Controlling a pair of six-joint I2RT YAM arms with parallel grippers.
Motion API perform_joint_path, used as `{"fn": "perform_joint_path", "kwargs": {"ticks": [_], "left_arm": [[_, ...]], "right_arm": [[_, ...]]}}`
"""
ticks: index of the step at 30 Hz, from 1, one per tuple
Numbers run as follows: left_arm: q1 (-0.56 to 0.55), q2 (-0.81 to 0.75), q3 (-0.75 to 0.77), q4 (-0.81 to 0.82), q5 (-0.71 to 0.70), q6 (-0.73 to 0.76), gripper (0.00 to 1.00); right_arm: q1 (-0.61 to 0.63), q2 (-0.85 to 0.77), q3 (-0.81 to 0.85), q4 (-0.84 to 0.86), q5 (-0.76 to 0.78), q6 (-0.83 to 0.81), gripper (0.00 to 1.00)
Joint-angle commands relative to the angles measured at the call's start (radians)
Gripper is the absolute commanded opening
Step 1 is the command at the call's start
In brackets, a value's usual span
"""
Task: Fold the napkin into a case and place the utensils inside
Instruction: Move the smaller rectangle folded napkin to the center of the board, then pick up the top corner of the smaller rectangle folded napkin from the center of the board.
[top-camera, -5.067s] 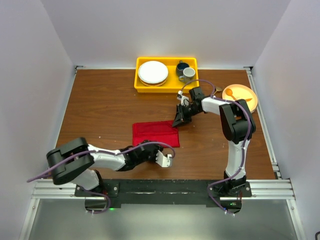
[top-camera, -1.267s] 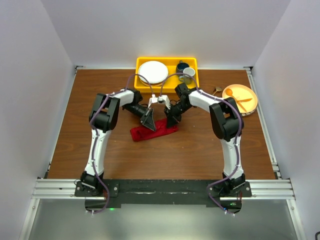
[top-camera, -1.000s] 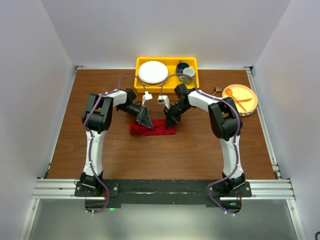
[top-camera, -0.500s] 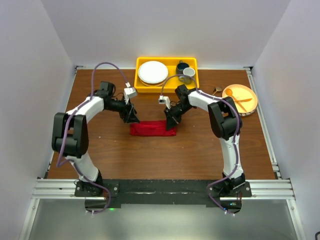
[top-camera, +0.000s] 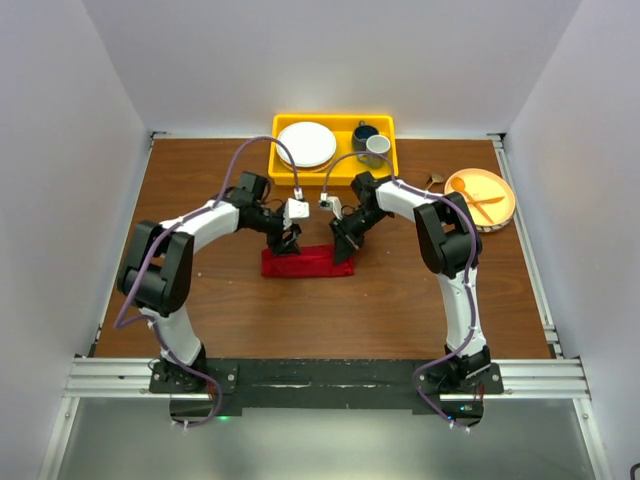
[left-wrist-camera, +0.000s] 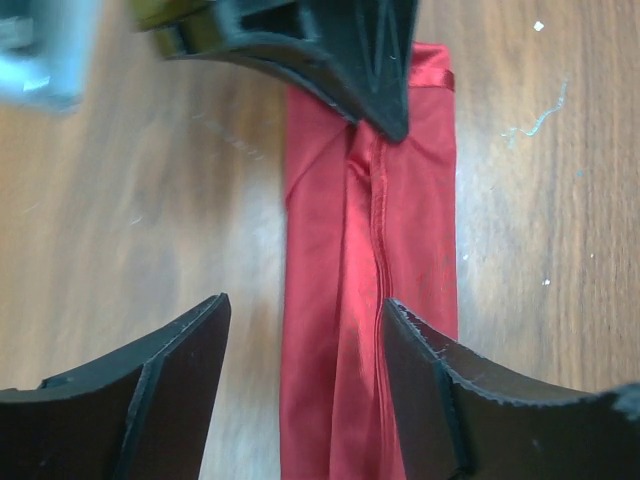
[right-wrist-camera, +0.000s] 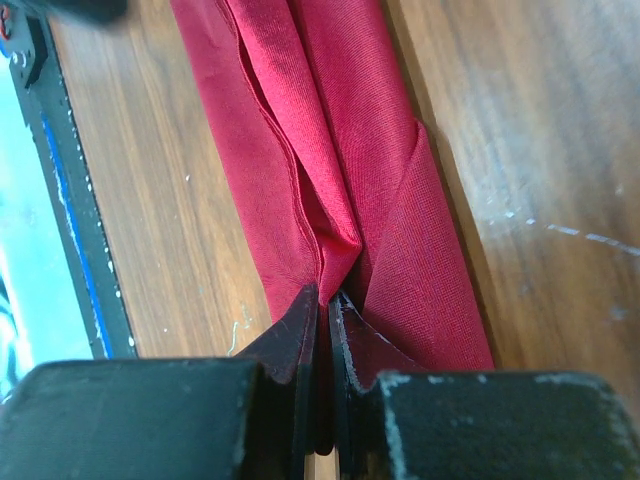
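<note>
Right wrist view, right claw (right-wrist-camera: 325, 296) pinching napkin (right-wrist-camera: 345, 130) (far end cut off)

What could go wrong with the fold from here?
1. The right tool is shut on the napkin at one end; pulling up could drag the folds open.
2. The left tool hangs open over the other end, one finger above the table; closing there may bunch the centre seam.
3. The spoon lies on the far plate; letting go to fetch it may let the folds spring apart.
</note>
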Motion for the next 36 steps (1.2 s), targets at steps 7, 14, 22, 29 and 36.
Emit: {"fn": "perform_joint_path", "kwargs": {"ticks": [7,14,22,29,36], "left_arm": [[-0.052,-0.186,-0.173,0.036,0.021,0.006,0.58],[-0.202,-0.429,-0.396,0.243,-0.142,-0.134,0.59],[-0.346,-0.339,-0.355,0.356,-0.225,-0.296,0.58],[-0.403,-0.246,-0.350,0.507,-0.262,-0.433,0.57],[-0.413,-0.144,-0.299,0.556,-0.291,-0.485,0.60]], "right_arm": [[-0.001,-0.025,-0.078,-0.082,-0.047,-0.019,0.00],[0.009,-0.145,-0.238,-0.018,-0.075,0.049,0.00],[0.014,-0.228,-0.296,0.053,-0.084,0.105,0.00],[0.016,-0.249,-0.296,0.079,-0.109,0.121,0.00],[0.016,-0.254,-0.299,0.073,-0.113,0.096,0.00]]}}
